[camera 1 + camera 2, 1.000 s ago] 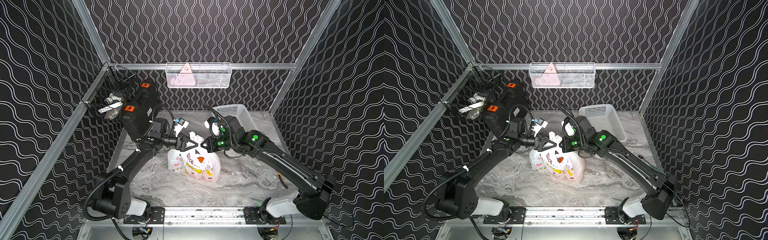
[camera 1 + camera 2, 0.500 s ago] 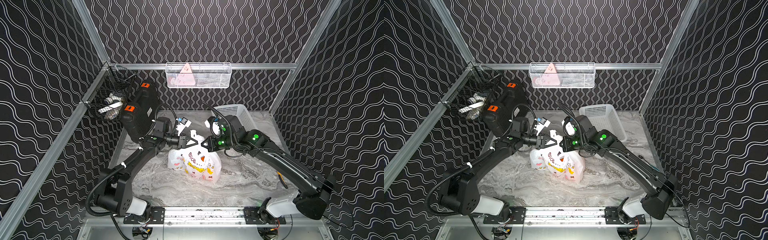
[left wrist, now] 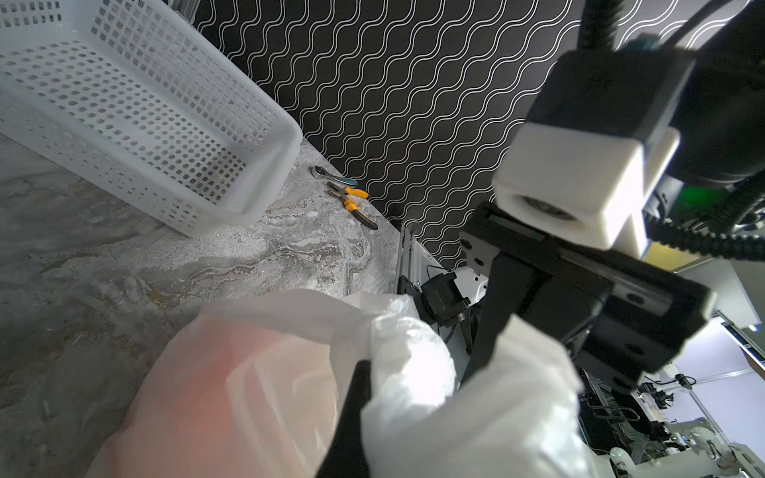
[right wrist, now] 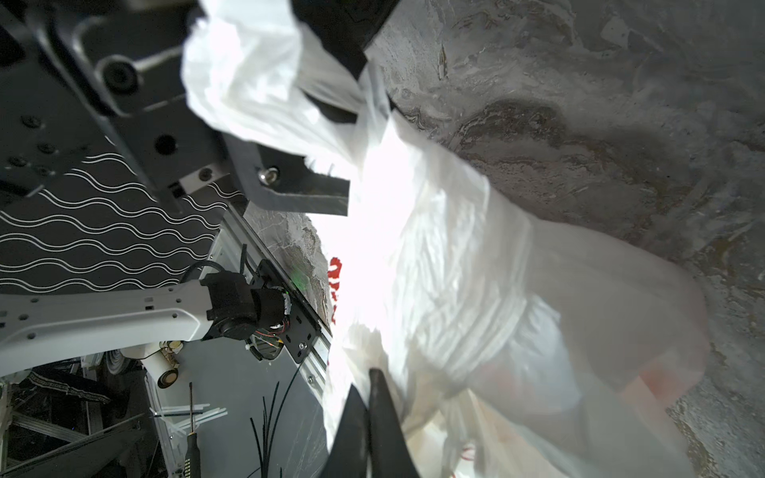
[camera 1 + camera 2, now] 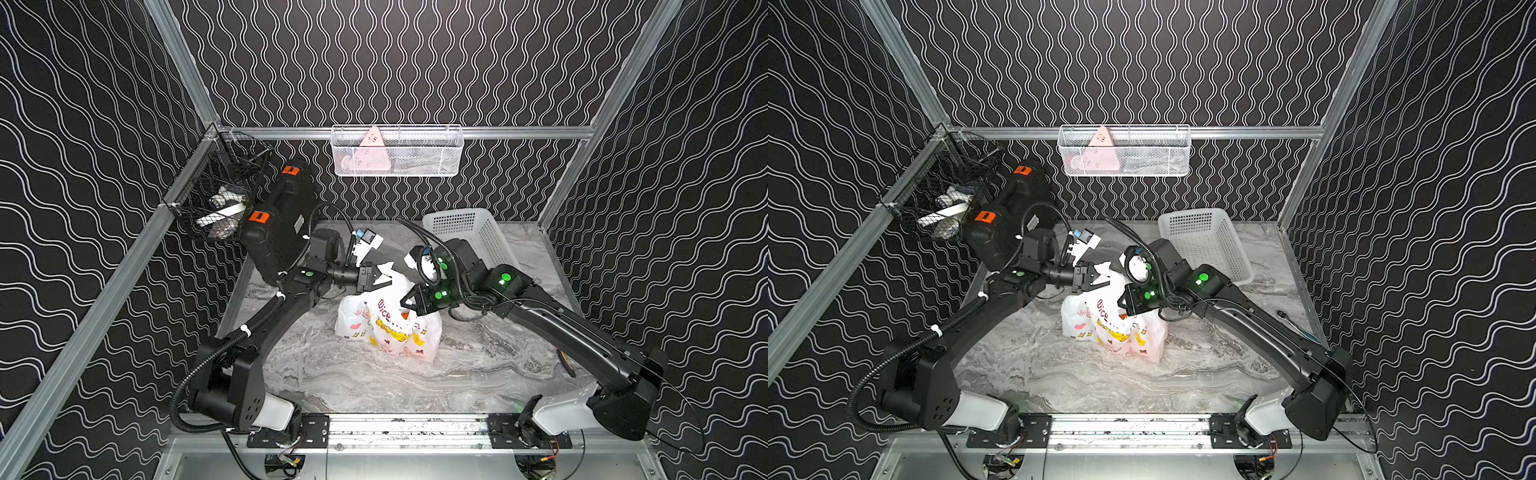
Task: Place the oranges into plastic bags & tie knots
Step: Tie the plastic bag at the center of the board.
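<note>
**Bag pinched at its top from both sides, fruit inside**

Bag (image 5: 388,328): centre of the frame in both top views. Its body is slumped on the marbled surface (image 5: 353,386) and its top is drawn up between the two arms. The oranges (image 5: 406,316) show only as an orange tint through the film, so I can't count them.

Left jaws: closed tight on a white handle strip (image 5: 384,272), up and left of the bag's body.
Right jaws: also closed, nipping gathered film at the bag's top, just right of centre.
The two sets of jaws are near each other but apart.

Handling, my guess:
- The film is thin, crinkly and slippery, and would likely stretch or tear before it resists.
- All the weight is in the fruit, low down. That anchors the bag, but the fruit will roll if the bag tips.
- Best hold is on the handle strips, well bunched, not on the printed body.
- A one-sided tug would likely drag the whole bag.
- Whether a knot has formed I can't make out.

Around:
- White basket (image 5: 469,232), upper right of centre, close behind the right arm.
- Black case (image 5: 282,220), upper left of centre, behind the left arm.
- Mesh basket (image 5: 216,203), on the left rail.
- Wire basket (image 5: 397,151), on the back wall.
- Pliers (image 3: 352,200) and a ratchet (image 5: 1285,316), right side of the frame along the wall, well apart from the bag.

The tight spot is the arms themselves: wrists and cables crowd over the bag's top.
</note>
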{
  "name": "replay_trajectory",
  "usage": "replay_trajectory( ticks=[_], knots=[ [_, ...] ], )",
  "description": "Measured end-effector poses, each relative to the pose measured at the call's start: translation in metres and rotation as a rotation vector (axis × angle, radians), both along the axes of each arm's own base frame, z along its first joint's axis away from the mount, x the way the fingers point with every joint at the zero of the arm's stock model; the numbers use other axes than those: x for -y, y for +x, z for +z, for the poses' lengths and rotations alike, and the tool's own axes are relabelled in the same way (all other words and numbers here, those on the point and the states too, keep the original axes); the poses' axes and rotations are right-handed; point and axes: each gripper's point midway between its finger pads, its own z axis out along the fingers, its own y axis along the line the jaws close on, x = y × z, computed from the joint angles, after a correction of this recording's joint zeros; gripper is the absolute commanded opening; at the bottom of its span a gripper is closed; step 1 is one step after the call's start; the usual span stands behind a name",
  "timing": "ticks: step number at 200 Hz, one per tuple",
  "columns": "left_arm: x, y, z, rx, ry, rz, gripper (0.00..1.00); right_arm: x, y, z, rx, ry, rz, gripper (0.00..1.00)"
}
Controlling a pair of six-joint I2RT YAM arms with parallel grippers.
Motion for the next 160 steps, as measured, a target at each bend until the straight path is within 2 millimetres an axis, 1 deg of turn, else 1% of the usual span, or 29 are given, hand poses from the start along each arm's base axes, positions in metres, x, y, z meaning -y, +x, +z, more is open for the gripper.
replay_trajectory(
  ticks=[20,39,65,89,121,136,150,160],
  knots=[
    [-0.001,0.001,-0.001,-0.003,0.012,0.01,0.0,-0.004,0.009,-0.014,-0.006,-0.031,-0.015,0.0],
    [-0.002,0.001,-0.002,-0.012,0.025,0.024,0.0,-0.007,0.018,-0.022,0.006,-0.058,-0.036,0.0],
    [-0.003,0.002,-0.001,-0.015,0.038,0.043,0.0,-0.001,0.036,-0.032,0.08,-0.099,-0.104,0.0],
    [-0.004,0.002,-0.004,-0.024,0.036,0.054,0.0,0.0,0.049,-0.035,0.148,-0.114,-0.132,0.0],
    [-0.005,0.003,-0.007,-0.04,0.032,0.077,0.0,-0.012,0.063,-0.037,0.219,-0.083,-0.141,0.0],
    [-0.006,0.005,-0.007,-0.038,0.04,0.095,0.06,-0.017,0.068,-0.037,0.25,-0.053,-0.143,0.0],
    [-0.007,0.004,-0.007,-0.041,0.05,0.106,0.18,-0.021,0.071,-0.035,0.274,-0.03,-0.14,0.0],
    [-0.009,0.005,-0.007,-0.041,0.061,0.115,0.24,-0.024,0.074,-0.034,0.293,-0.014,-0.138,0.0]
  ],
)
